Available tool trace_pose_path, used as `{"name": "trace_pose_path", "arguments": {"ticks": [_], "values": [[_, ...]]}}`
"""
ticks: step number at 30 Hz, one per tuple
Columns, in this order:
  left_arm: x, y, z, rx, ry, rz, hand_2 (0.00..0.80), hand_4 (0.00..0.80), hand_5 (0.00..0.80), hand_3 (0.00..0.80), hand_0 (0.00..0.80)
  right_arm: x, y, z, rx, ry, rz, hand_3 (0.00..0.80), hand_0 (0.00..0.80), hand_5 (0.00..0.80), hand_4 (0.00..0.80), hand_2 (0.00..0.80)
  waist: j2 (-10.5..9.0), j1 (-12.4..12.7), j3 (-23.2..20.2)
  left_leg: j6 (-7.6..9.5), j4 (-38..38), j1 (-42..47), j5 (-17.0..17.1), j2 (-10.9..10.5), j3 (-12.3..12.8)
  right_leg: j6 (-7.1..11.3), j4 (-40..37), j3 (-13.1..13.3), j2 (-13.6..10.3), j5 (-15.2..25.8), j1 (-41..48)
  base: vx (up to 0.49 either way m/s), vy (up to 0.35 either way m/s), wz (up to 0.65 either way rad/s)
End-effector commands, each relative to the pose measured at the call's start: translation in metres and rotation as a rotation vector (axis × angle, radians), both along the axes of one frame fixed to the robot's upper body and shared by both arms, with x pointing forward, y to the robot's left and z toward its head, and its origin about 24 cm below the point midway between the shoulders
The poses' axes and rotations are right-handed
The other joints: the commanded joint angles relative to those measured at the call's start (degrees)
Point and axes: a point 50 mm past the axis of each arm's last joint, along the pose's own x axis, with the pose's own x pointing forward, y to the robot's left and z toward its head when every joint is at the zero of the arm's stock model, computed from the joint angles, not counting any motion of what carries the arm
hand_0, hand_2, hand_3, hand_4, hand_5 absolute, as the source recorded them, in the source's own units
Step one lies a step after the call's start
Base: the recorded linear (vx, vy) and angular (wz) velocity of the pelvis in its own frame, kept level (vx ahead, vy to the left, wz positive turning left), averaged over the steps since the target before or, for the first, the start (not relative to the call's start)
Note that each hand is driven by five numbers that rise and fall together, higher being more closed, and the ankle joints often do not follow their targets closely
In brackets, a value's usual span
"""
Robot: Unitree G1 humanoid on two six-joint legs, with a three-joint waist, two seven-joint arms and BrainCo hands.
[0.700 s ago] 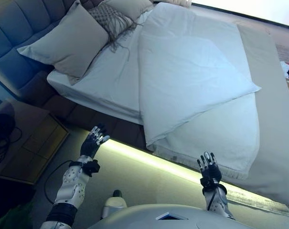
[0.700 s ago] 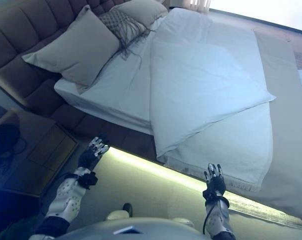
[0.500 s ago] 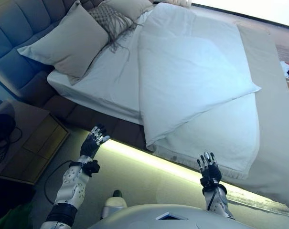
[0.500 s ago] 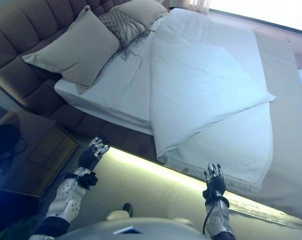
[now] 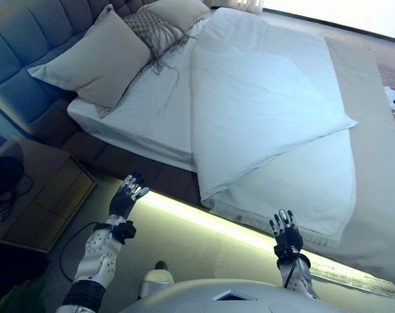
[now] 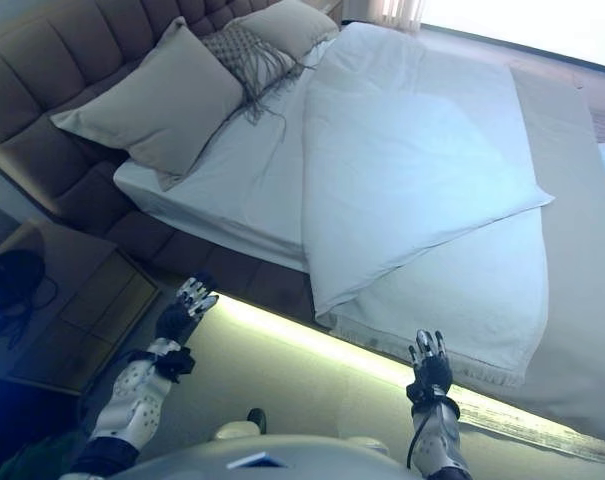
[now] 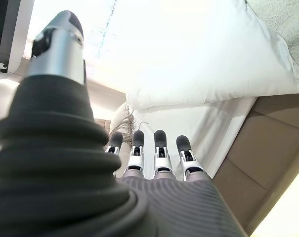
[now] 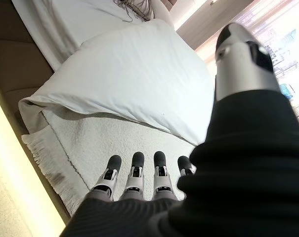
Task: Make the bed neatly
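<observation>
A bed with a white sheet (image 5: pixel 151 111) stands before me. A white duvet (image 5: pixel 262 104) lies folded back over itself, its near corner (image 5: pixel 207 192) hanging at the bed's near edge. Under it lies a white fringed blanket (image 5: pixel 301 189). A large grey pillow (image 5: pixel 96 55), a patterned fringed cushion (image 5: pixel 151 29) and another pillow (image 5: pixel 177 10) lie at the head. My left hand (image 5: pixel 128 195) is open and empty, raised in front of the bed's side. My right hand (image 5: pixel 285 231) is open and empty just short of the blanket's fringe (image 8: pixel 45 163).
A padded headboard (image 5: pixel 21 39) stands at the left. A wooden nightstand (image 5: pixel 34 195) with a dark object (image 5: pixel 1 179) is at the lower left. A lit strip (image 5: pixel 204 218) runs under the bed's side. A beige cover (image 5: pixel 373 163) lies along the bed's far right.
The camera has shifted slightly, so the bed sits a little to the right. Both hands stay raised and open in about the same places.
</observation>
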Motion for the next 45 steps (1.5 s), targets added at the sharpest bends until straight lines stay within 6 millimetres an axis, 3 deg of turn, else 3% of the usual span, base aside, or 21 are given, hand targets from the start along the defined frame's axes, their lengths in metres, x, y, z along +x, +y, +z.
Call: {"name": "trace_pose_path", "arguments": {"ticks": [1, 10, 18, 20, 23, 25, 27, 29, 32, 34, 36, 38, 43, 45], "values": [[0.018, -0.001, 0.018, 0.003, -0.128, -0.014, 0.0, 0.0, 0.0, 0.0, 0.0, 0.023, -0.012, 0.023, -0.069, -0.14, 0.013, 0.0, 0.0, 0.0, 0.0, 0.0, 1.28, -0.12, -0.23, 2.08, 0.36, 2.97, -5.45, -0.25, 3.01, 2.05, -0.23, -2.24, -0.68, 6.91, -5.97, 0.0, 0.0, 0.0], [0.017, -0.001, 0.018, -0.01, -0.126, -0.014, 0.0, 0.0, 0.0, 0.0, 0.0, 0.023, -0.013, 0.024, -0.068, -0.139, 0.011, 0.0, 0.0, 0.0, 0.0, 0.0, 1.39, -0.25, 0.14, 2.48, 0.58, 3.42, -5.49, -0.6, 3.31, 2.3, 1.15, -2.11, -1.58, 6.62, -6.17, 0.013, 0.02, 0.0], [0.014, 0.005, 0.015, -0.022, -0.099, 0.042, 0.0, 0.0, 0.0, 0.0, 0.0, 0.02, -0.014, 0.024, -0.06, -0.142, 0.003, 0.0, 0.0, 0.0, 0.0, 0.0, 1.05, -0.33, 1.25, 4.71, 4.29, 2.86, -7.28, -2.46, 2.7, 3.11, 7.03, -0.28, -4.54, 5.65, -7.4, 0.054, 0.103, -0.01], [0.015, 0.006, 0.015, 0.009, -0.09, 0.034, 0.0, 0.0, 0.0, 0.0, 0.0, 0.024, -0.012, 0.025, -0.058, -0.152, 0.007, 0.0, 0.0, 0.0, 0.0, 0.0, 0.72, -0.18, 2.12, 6.05, 7.83, 1.53, -8.8, -3.75, 1.95, 3.0, 11.49, 0.92, -6.31, 6.48, -8.92, 0.012, 0.148, -0.02], [0.019, 0.007, 0.013, 0.036, -0.076, 0.017, 0.0, 0.0, 0.0, 0.0, 0.0, 0.032, -0.012, 0.031, -0.058, -0.191, 0.0, 0.0, 0.0, 0.0, 0.0, 0.0, 1.03, -0.34, 3.8, 9.37, 13.72, -0.83, -11.72, -6.38, 0.07, 2.12, 24.94, 4.09, -9.04, 8.88, -13.21, 0.021, 0.211, 0.02], [0.021, 0.006, 0.013, 0.051, -0.073, -0.014, 0.0, 0.0, 0.0, 0.0, 0.0, 0.033, -0.012, 0.034, -0.05, -0.209, -0.019, 0.0, 0.0, 0.0, 0.0, 0.0, 2.66, -0.97, 5.2, 11.69, 15.4, -0.97, -13.21, -8.0, -0.94, 1.47, 40.61, 7.11, -9.24, 11.93, -20.47, 0.052, 0.331, 0.11], [0.024, 0.009, 0.019, 0.059, -0.083, -0.028, 0.0, 0.0, 0.0, 0.0, 0.0, 0.028, -0.009, 0.031, -0.034, -0.198, -0.003, 0.0, 0.0, 0.0, 0.0, 0.0, 3.76, -1.55, 6.57, 12.43, 16.75, -0.68, -13.95, -8.89, -0.31, 1.67, 48.48, 7.61, -8.75, 14.53, -27.19, 0.094, 0.237, 0.37], [0.026, 0.011, 0.023, 0.053, -0.089, -0.016, 0.0, 0.0, 0.0, 0.0, 0.0, 0.023, -0.006, 0.027, -0.034, -0.176, 0.021, 0.0, 0.0, 0.0, 0.0, 0.0, 3.29, -1.39, 6.93, 11.93, 16.9, 0.29, -14.61, -9.57, -0.5, 2.5, 43.26, 5.88, -9.88, 16.31, -27.26, 0.218, -0.013, 0.25], [0.027, 0.016, 0.027, 0.049, -0.09, 0.038, 0.0, 0.0, 0.0, 0.0, 0.0, 0.025, -0.003, 0.026, -0.029, -0.167, 0.044, 0.0, 0.0, 0.0, 0.0, 0.0, 0.82, -0.98, 7.08, 9.82, 17.13, 2.14, -16.63, -10.4, -1.9, 4.31, 23.58, 3.41, -13.03, 20.51, -23.81, 0.352, -0.278, 0.17], [0.025, 0.023, 0.026, 0.047, -0.082, 0.069, 0.0, 0.0, 0.0, 0.0, 0.0, 0.035, -0.005, 0.03, -0.036, -0.181, 0.059, 0.0, 0.0, 0.0, 0.0, 0.0, -0.61, -0.35, 7.26, 8.43, 17.86, 2.95, -18.76, -9.83, -2.15, 5.42, 11.31, 1.85, -14.47, 22.46, -21.52, 0.383, -0.371, 0.1], [0.019, 0.03, 0.024, 0.052, -0.072, 0.084, 0.0, 0.0, 0.0, 0.0, 0.0, 0.042, -0.005, 0.032, -0.043, -0.184, 0.07, 0.0, 0.0, 0.0, 0.0, 0.0, -0.85, 0.02, 7.32, 7.68, 18.2, 3.66, -19.93, -8.46, -2.43, 6.04, 2.88, 0.19, -13.62, 22.73, -21.09, 0.363, -0.323, -0.09], [0.012, 0.034, 0.021, 0.056, -0.06, 0.099, 0.0, 0.0, 0.0, 0.0, 0.0, 0.042, -0.004, 0.033, -0.046, -0.181, 0.08, 0.0, 0.0, 0.0, 0.0, 0.0, -1.11, 0.29, 7.16, 7.45, 18.34, 4.17, -20.57, -7.43, -2.97, 6.12, 2.24, -0.14, -13.16, 22.44, -20.82, 0.323, -0.306, -0.02], [-0.007, 0.036, 0.012, 0.047, -0.014, 0.11, 0.0, 0.0, 0.0, 0.0, 0.0, 0.032, -0.004, 0.03, -0.051, -0.14, 0.097, 0.0, 0.0, 0.0, 0.0, 0.0, -1.51, 0.07, 5.04, 5.26, 19.39, 6.18, -21.74, -2.56, -4.55, 6.06, 6.52, 2.82, -10.86, 17.6, -19.31, 0.389, -0.429, 0.25], [-0.019, 0.041, 0.007, 0.037, 0.018, 0.109, 0.0, 0.0, 0.0, 0.0, 0.0, 0.028, -0.006, 0.029, -0.055, -0.114, 0.1, 0.0, 0.0, 0.0, 0.0, 0.0, -0.91, -0.3, 4.41, 3.54, 19.49, 7.5, -18.52, 0.75, -4.98, 5.41, 9.51, 3.8, -8.4, 14.21, -19.17, 0.386, -0.487, 0.16]]}}
